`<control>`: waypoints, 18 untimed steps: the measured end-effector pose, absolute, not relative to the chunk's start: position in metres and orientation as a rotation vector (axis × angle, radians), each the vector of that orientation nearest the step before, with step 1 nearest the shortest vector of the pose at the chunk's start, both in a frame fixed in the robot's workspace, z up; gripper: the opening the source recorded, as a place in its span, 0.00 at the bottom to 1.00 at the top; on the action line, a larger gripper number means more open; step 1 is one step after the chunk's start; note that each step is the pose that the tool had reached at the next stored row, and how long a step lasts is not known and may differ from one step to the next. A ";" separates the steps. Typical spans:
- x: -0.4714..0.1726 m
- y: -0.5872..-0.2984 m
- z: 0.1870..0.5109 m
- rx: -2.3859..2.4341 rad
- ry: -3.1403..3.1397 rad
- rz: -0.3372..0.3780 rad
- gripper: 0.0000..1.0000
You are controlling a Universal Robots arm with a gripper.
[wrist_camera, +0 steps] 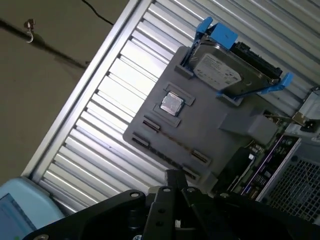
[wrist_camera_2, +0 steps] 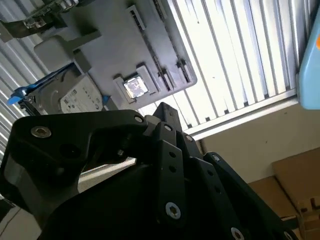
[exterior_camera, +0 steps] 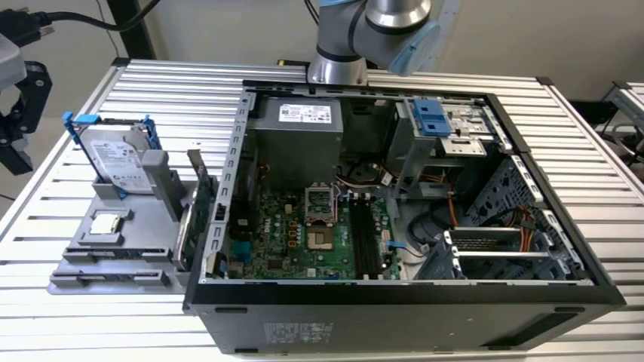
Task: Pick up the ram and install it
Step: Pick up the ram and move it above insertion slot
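In both wrist views my gripper (wrist_camera_2: 164, 111) (wrist_camera: 176, 176) hangs high above the grey parts holder (wrist_camera: 210, 135) (exterior_camera: 121, 253), which sits on the table beside the open computer case (exterior_camera: 403, 226). Its fingers meet at one tip with no gap, and nothing is held. Long thin strips sit in the low slots at the holder's front and look like the ram (exterior_camera: 202, 202) (wrist_camera: 235, 171). Black memory slots (exterior_camera: 364, 240) run along the motherboard inside the case.
The holder also carries a hard drive in a blue frame (exterior_camera: 113, 160) (wrist_camera: 225, 70) and a small square silver chip (exterior_camera: 105, 223) (wrist_camera: 172, 103) (wrist_camera_2: 134, 87). The arm's base (exterior_camera: 337, 60) stands behind the case. Drive cages (exterior_camera: 503, 241) take up the case's side at the exterior view's right.
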State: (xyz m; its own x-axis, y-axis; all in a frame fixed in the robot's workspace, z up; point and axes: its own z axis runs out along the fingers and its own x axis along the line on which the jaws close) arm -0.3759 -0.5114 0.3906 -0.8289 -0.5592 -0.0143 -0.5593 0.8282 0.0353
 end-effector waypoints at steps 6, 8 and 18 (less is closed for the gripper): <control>-0.376 -0.511 0.391 -1.073 2.951 0.058 0.00; -0.376 -0.511 0.391 -1.124 2.933 0.058 0.00; -0.376 -0.511 0.391 -1.383 2.824 0.055 0.00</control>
